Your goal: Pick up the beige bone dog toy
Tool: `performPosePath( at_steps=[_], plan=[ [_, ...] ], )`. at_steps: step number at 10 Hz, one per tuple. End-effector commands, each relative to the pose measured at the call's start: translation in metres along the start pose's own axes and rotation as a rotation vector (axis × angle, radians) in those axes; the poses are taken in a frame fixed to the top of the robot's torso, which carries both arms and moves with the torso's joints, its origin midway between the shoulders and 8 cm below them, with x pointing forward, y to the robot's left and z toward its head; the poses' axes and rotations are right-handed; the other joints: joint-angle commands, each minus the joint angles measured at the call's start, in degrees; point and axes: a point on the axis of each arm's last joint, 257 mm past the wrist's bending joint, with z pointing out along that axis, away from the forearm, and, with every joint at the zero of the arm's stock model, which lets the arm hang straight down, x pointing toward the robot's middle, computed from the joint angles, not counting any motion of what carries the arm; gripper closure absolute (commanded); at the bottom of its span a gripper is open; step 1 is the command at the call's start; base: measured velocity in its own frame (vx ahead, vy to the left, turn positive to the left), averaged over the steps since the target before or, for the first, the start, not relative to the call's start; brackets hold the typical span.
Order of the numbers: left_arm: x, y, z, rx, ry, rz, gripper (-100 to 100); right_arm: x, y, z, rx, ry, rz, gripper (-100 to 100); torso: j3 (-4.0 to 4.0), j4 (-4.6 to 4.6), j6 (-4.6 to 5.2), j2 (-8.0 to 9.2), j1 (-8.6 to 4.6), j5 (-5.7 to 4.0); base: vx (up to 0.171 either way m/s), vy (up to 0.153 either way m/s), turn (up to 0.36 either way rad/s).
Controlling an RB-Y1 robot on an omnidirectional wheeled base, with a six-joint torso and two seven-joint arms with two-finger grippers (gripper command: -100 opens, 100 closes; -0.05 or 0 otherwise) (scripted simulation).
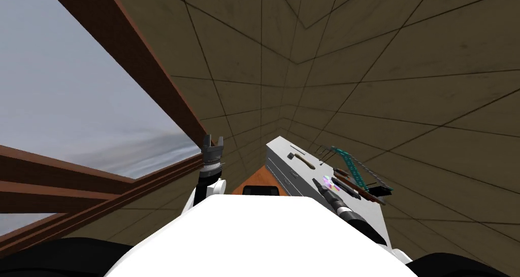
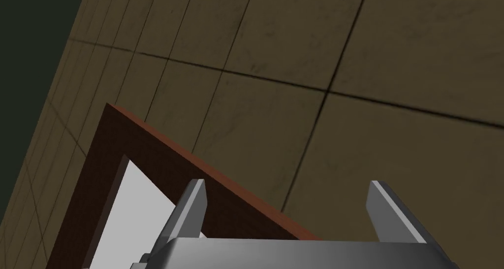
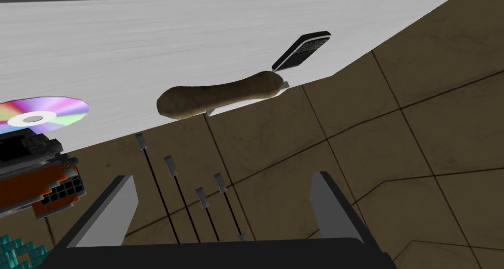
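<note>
In the head view the white bench [image 1: 282,163] stands right of centre. One long side meets the brown tiled wall, and the other drops away to the wood floor. Our right gripper [image 3: 221,209] hangs over the bench top, with its fingers spread wide and nothing between them.

The beige bone toy [image 3: 221,94] lies ahead of that gripper, stretched along the edge. Part of its length seems to reach the rim. Behind the bone the bench top is bare and white for a long way, so there is open room on that side.

A black phone [image 3: 301,50] lies near the same edge, just past one end of the bone. We cannot tell whether the two touch.

Four thin black rods with grey tips [image 3: 174,182] rise between our open fingers and the bone, standing in the line between them.

A rainbow-sheened disc [image 3: 39,114] rests on the bench top off the bone's other end, well apart from it. Next to the disc sits a black and orange block [image 3: 42,182] that looks like a circuit card. A teal piece [image 3: 15,251] shows close by the gripper's finger on that side. In the head view this cluster sits at the lower right of centre.

Our left gripper [image 1: 214,139] is raised left of centre in the head view, near the brown window frame [image 1: 152,86]. Its fingers are apart and it holds nothing.
</note>
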Motion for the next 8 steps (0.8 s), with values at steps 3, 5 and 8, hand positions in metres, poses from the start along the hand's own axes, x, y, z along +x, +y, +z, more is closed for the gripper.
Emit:
performPosePath(
  at_steps=[3, 5, 8],
  plan=[
    [0.0, 0.0, 0.0, 0.0, 0.0, 0.0, 0, 0.016, -0.044, -0.016, 0.098, 0.073, -0.085, -100, -0.01, 0.0, 0.0, -0.01, 0.01, 0.01, -0.021, -0.017, 0.311],
    [0.0, 0.0, 0.0, 0.0, 0.0, 0.0, 0, 0.036, -0.094, -0.04, 0.207, 0.167, -0.186, -100, -0.03, -0.01, 0.0, -0.05, 0.01, 0.0, -0.016, -0.021, 0.353],
    [0.0, 0.0, 0.0, 0.0, 0.0, 0.0, 0, 0.049, -0.141, -0.067, 0.314, 0.262, -0.291, -100, -0.06, -0.02, 0.0, -0.11, -0.04, 0.0, -0.009, -0.025, 0.453]
  ],
)
